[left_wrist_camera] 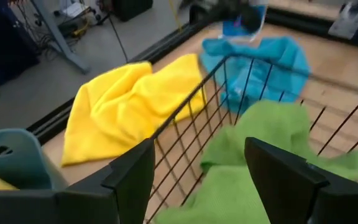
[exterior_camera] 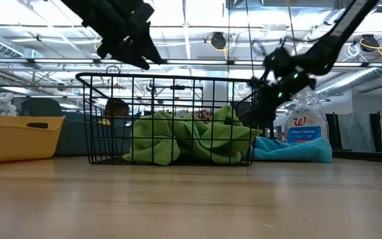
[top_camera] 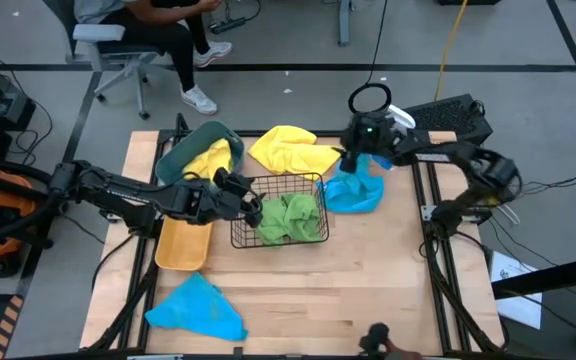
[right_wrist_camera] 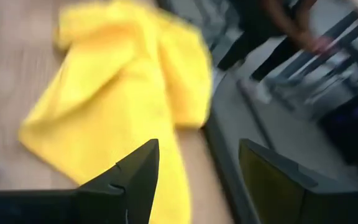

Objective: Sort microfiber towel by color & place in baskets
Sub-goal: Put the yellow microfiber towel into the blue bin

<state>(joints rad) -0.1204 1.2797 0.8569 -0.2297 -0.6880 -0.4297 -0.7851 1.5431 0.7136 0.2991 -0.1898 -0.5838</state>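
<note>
3 baskets sit together: a teal tub holding 1 yellow towel, a black wire basket holding green towels, and an orange bin. Loose on the table lie 1 yellow towel and 2 blue towels, with a spray bottle beside the far blue one. The left gripper hangs over the wire basket's rim and the right gripper over the loose yellow towel, both with fingers spread and empty.

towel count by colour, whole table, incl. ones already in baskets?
Yellow microfiber towels: 2, one in the teal plastic tub, one loose on the wooden table.
Green microfiber towels: at least 1, a bunched pile in the black wire-grid basket; exact count unclear.
Blue microfiber towels: 2, one by the right gripper, one at the near-left corner.
Total: at least 5.
</note>
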